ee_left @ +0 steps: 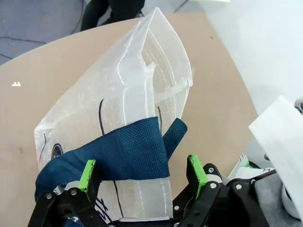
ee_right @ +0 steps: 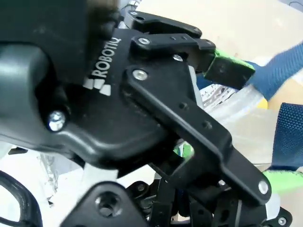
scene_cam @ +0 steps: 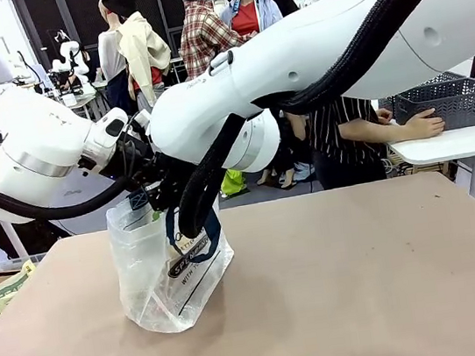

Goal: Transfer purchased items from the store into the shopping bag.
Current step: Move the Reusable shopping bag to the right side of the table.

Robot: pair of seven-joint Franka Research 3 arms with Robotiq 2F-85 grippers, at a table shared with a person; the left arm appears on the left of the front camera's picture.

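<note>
The shopping bag (scene_cam: pixel 167 272) sits on the tabletop (scene_cam: pixel 350 286) at about 9 o'clock from the middle, standing upright but slumped, and both arms are crowded over its mouth. In the left wrist view the left gripper (ee_left: pixel 144 172) has its jaws spread wide, one green pad on each side of the navy strap handle (ee_left: pixel 118 151), which drapes across the gap; the pads aren't pinching it, so nothing is really held there. The right gripper (scene_cam: pixel 156 198) is buried in the tangle at the bag's 12 o'clock rim, jaws fully closed, and whether they've got the bag's film or a strap between them can't be told from these shots. The bag looks like thin, crinkly translucent plastic: light, floppy, slippery, and it'll probably collapse the second something lets go. The woven straps look like the sane place to grab since they're grippy and won't tear; the film walls would likely just slide or bunch. Across the way a person's hand (scene_cam: pixel 423 125) rests by a dark mesh basket (scene_cam: pixel 448 100) on a white side table (scene_cam: pixel 458 142) at 2 o'clock.
</note>
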